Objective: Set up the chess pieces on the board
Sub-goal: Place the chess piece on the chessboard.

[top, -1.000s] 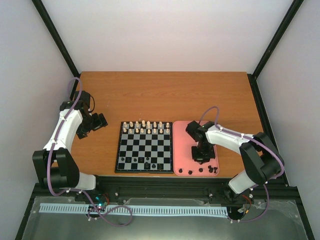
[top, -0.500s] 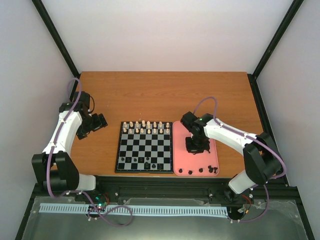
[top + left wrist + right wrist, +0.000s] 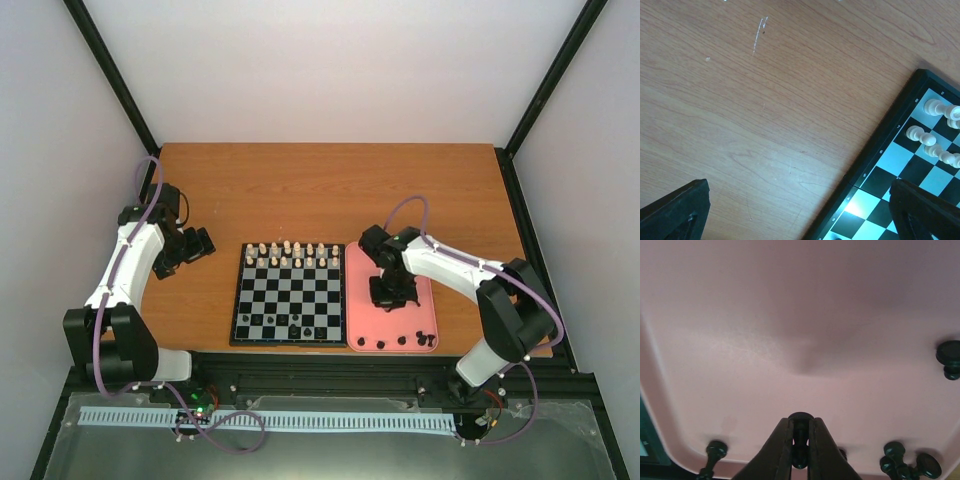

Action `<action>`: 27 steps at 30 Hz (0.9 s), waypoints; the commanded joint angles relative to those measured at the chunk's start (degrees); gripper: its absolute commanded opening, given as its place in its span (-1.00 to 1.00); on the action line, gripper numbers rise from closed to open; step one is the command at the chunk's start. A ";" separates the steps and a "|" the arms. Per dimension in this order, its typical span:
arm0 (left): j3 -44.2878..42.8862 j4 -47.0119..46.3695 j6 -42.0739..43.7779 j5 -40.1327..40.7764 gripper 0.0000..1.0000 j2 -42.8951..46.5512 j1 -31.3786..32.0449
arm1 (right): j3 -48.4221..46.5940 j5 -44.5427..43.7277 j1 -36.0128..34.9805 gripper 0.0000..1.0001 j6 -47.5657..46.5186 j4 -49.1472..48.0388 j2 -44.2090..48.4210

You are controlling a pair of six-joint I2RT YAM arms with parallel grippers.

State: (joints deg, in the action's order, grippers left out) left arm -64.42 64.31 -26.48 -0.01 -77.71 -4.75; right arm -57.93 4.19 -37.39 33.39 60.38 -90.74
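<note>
Two arms: left gripper [image 3: 799, 205] over bare table [image 3: 330, 190] left of the board [image 3: 290, 290]; right gripper [image 3: 800, 421] over the pink tray [image 3: 360, 290].
left claw: jaws spread wide, nothing between them.
right claw: clamped on one black piece [image 3: 800, 437]; narrow tapered fingers pinch its stem, round head pokes out past the tips.
chess pieces: small glossy black turned knobs; a few on the board's near rows [image 3: 292, 325], about six along the tray's near edge [image 3: 402, 340].
board: black and pale grey checks, black rim, sheen on the squares; mid-table, tray just beside its right edge.
tray: smooth matt pink, rounded corners, raised lip.
table: orange-brown wood grain.
white pieces [image 3: 290, 255]: cream, on the two far rows.
top view only: both arms and the full layout; grip too small to read.
right wrist only: the pinch itself, loose black pieces near the lip.
left wrist only: fine scratches in the wood, small numerals on the board rim, cream pieces close up.
</note>
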 commanded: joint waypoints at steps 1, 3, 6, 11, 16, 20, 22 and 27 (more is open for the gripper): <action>-0.70 -0.32 1.08 -0.62 1.00 0.39 0.27 | -4.12 1.50 -1.36 -0.89 -1.21 0.50 -0.67; -0.71 -0.41 0.99 -0.77 1.00 0.13 0.27 | -6.31 2.89 -2.87 -0.89 -1.69 0.74 -0.86; -0.56 -0.62 0.83 -1.07 1.00 0.06 0.27 | -9.27 6.49 -4.18 -0.89 -2.32 0.46 -0.91; -0.14 -1.26 0.67 -1.57 1.00 -0.26 0.27 | -14.73 8.37 -6.64 -0.89 -3.82 4.03 -3.26; 0.30 -1.81 1.02 -1.74 1.00 -0.71 0.27 | -23.20 5.08 -10.87 -0.89 -3.78 8.81 -8.77; 0.14 -1.97 1.51 -1.54 1.00 -0.66 0.27 | -28.72 4.14 -14.18 -0.88 -3.57 10.38 -14.26; -0.06 -2.00 1.67 -1.72 1.00 -0.75 0.27 | -30.89 4.13 -15.92 -0.89 -3.09 10.25 -16.32; -0.19 -2.32 1.51 -2.60 1.00 -1.11 0.28 | -35.71 3.02 -19.60 -0.89 -2.03 9.81 -21.43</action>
State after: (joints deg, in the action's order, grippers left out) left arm -63.99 62.83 -25.80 -1.63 -78.28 -4.75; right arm -89.84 9.13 -54.37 30.15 68.86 -109.16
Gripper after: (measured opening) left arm 0.999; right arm 0.069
